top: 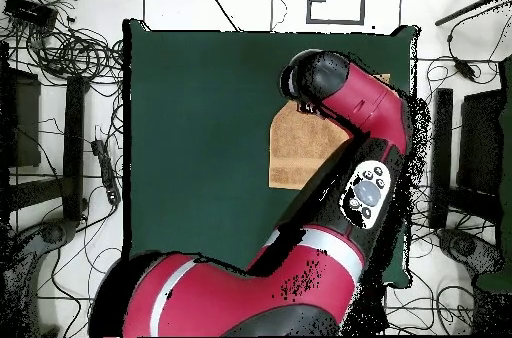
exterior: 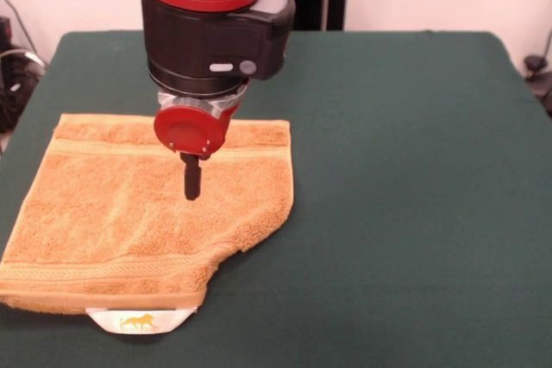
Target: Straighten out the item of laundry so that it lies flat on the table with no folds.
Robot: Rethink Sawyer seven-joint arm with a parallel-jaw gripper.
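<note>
The item of laundry (exterior: pixel 129 221), an orange-tan towel, lies on the left near part of the green table (exterior: pixel 414 170). Stripe bands run along its far and near ends. Its right near corner is folded in, leaving a slanted edge, and the near hem looks doubled and thick. A small white tag (exterior: pixel 142 321) sticks out at the near edge. My gripper (exterior: pixel 191 187) points down over the towel's far middle, open with nothing in it; whether its tip touches the cloth is unclear. In the overhead view the arm hides most of the towel (top: pixel 300 149) and the gripper itself.
The towel's left side reaches close to the table's left edge (exterior: pixel 17 187) in the front view. Bare green cloth (top: pixel 200 134) stretches over the rest of the table. Cables and stands (top: pixel 70 74) lie on the floor around it.
</note>
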